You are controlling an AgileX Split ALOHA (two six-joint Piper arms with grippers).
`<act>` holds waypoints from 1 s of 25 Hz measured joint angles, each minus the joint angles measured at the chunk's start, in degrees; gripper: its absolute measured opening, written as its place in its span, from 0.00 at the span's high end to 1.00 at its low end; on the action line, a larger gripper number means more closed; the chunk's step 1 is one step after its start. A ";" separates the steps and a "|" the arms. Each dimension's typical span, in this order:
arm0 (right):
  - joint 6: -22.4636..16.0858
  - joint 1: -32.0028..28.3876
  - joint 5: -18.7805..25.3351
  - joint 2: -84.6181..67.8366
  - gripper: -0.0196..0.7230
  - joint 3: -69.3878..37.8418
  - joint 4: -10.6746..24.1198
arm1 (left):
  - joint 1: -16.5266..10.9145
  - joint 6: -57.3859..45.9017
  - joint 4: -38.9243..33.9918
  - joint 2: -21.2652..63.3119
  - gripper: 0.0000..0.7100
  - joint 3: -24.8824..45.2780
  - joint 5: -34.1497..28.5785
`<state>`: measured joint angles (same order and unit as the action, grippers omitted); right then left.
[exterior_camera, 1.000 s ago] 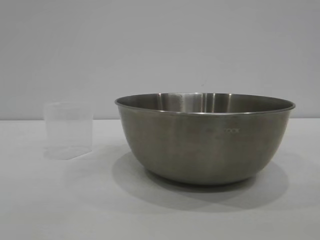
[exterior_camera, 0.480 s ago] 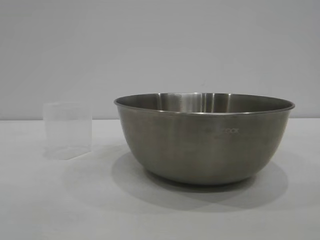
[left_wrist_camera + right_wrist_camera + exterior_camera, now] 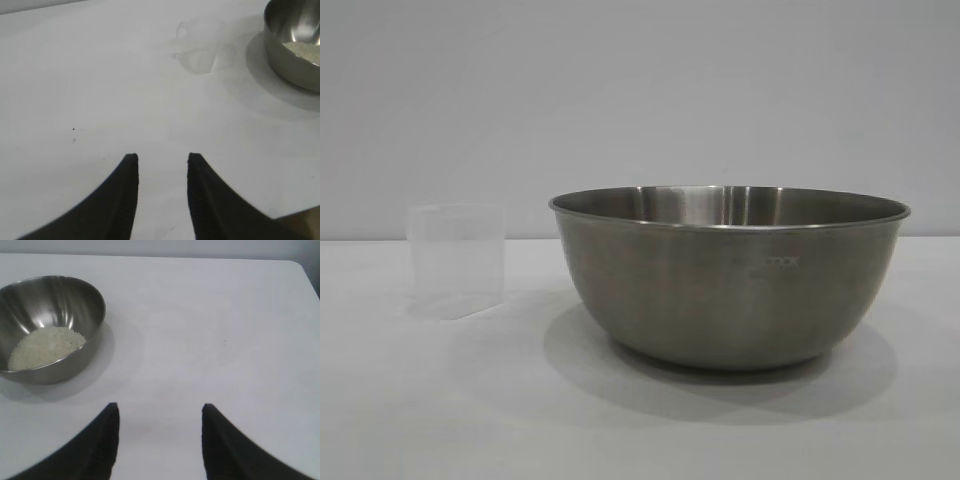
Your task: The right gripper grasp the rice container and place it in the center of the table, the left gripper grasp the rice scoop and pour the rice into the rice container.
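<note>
The table (image 3: 410,400) is a plain white sheet running back to a pale grey wall (image 3: 620,90), with faint wrinkles in it. On it stands the rice container (image 3: 728,280), a big round bowl of brushed steel with a thin rolled rim and a bit of small lettering high on its side; it sits upright and throws a soft shadow around its foot. Inside, seen from the right wrist, lies the rice (image 3: 46,347), a loose off-white heap settled to one side of the bottom. Near the bowl but apart from it, toward the left arm's side, stands the rice scoop (image 3: 456,262), a small clear plastic cup, upright and so see-through it nearly melts into the tabletop; whether any grains are in it I cannot tell. The left gripper (image 3: 162,165) hangs over bare table well short of the scoop, its dark fingers a narrow gap apart, holding nothing. The right gripper (image 3: 160,412) hangs beside the bowl, fingers spread wider, also holding nothing.
</note>
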<state>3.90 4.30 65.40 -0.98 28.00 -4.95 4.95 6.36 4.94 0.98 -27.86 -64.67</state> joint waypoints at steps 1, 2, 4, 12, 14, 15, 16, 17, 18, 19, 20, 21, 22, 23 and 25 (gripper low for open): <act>0.00 0.00 0.00 0.00 0.49 0.00 0.00 | 0.00 0.00 0.00 0.00 0.72 0.00 0.00; 0.00 0.00 0.00 0.00 0.49 0.00 0.00 | 0.00 0.00 0.00 0.00 0.72 0.00 0.00; 0.00 0.00 0.00 0.00 0.49 0.00 0.00 | 0.00 0.00 0.00 0.00 0.72 0.13 0.00; 0.00 0.00 0.00 0.00 0.49 0.00 0.00 | -7.66 0.00 0.00 0.09 0.72 0.13 0.21; 0.00 0.00 0.00 0.00 0.49 0.00 0.00 | -8.94 0.00 0.00 0.09 0.72 0.13 0.21; 0.00 0.00 0.00 0.00 0.49 0.00 0.00 | -9.23 0.00 0.00 0.09 0.72 0.13 0.21; 0.00 0.00 0.00 0.00 0.49 0.00 0.00 | -9.40 0.00 0.00 0.09 0.72 0.13 0.21; 0.00 0.00 0.00 0.00 0.49 0.00 0.00 | -9.49 0.00 0.00 0.09 0.72 0.13 0.21; 0.00 0.00 0.00 0.00 0.49 0.00 0.00 | -9.52 0.00 0.00 0.09 0.72 0.13 0.21; 0.00 0.00 0.00 0.00 0.49 0.00 0.00 | -9.52 0.00 0.00 0.09 0.72 0.13 0.21; 0.00 0.00 0.00 0.00 0.49 0.00 0.00 | -9.52 0.00 0.00 0.09 0.72 0.13 0.21; 0.00 0.00 0.00 0.00 0.49 0.00 0.00 | -9.52 0.00 0.00 0.09 0.72 0.13 0.21; 0.00 0.00 0.00 0.00 0.49 0.00 0.00 | -9.52 0.00 0.00 0.09 0.72 0.13 0.21; 0.00 0.00 0.00 0.00 0.49 0.00 0.00 | -9.52 0.00 0.00 0.09 0.72 0.13 0.21; 0.00 -0.12 0.00 0.00 0.49 0.00 0.00 | -9.52 0.00 0.00 0.09 0.72 0.13 0.21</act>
<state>3.90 4.18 65.40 -0.98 28.00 -4.95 -4.57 6.36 4.94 1.07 -27.72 -64.46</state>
